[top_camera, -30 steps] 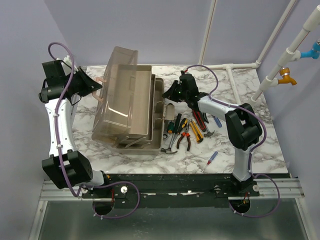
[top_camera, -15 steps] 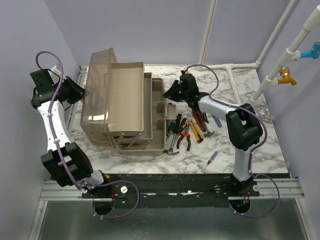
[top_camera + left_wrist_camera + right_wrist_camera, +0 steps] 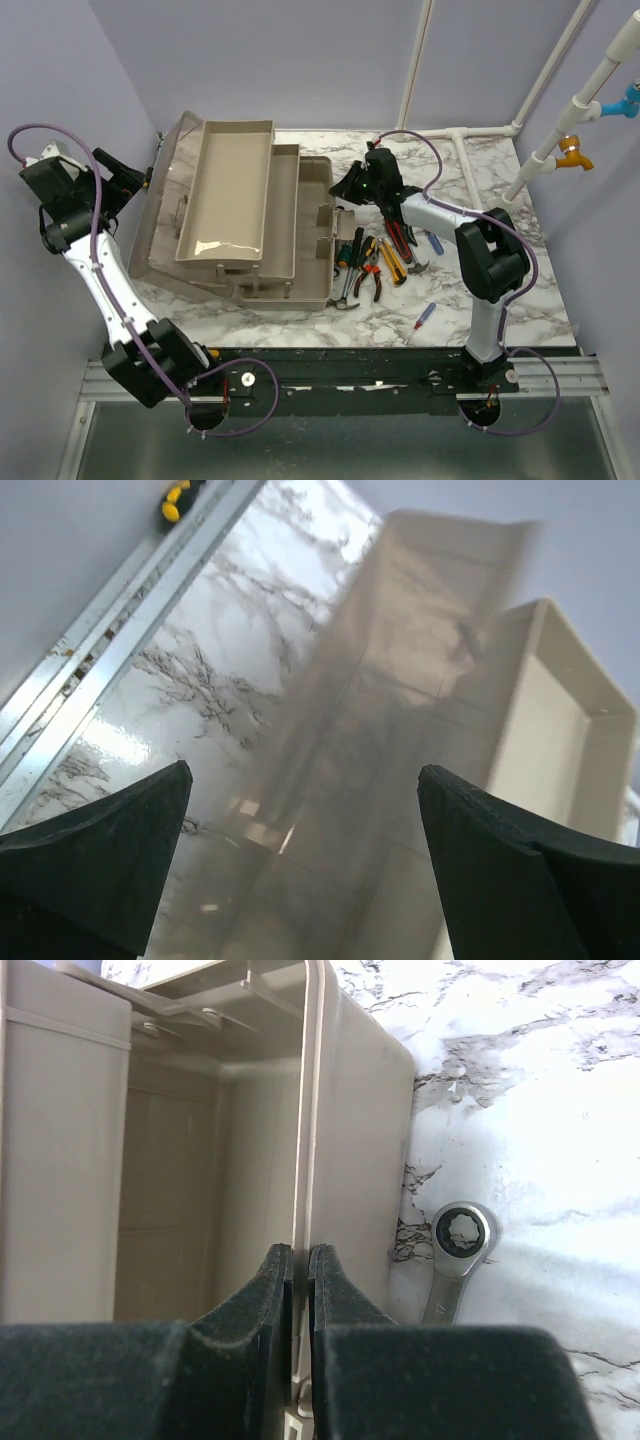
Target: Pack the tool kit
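progress: the toolbox stands open on the table; the opening looks nearly done; no tool shows inside it, so by my judgement all the loading, folding in and shutting is left
toolbox: left of the table's middle; smoky lid swinging back to the left; trays stepped out over the base
left gripper: off the table's left edge, just beside the lid; fingers spread wide, nothing between them
right gripper: at the box's right side; fingers pinched nearly together on the thin right wall of the toolbox base
tools: loose on the marble just right of the box; wrench lies just beside the gripped wall
count, boxes: one toolbox, one lid
count, trays: two; upper tray, lower tray
count, tools: one wrench; one hammer; one small screwdriver lying apart, nearer the arms; pile of pliers and screwdrivers overlaps too much for an exact count, at least six
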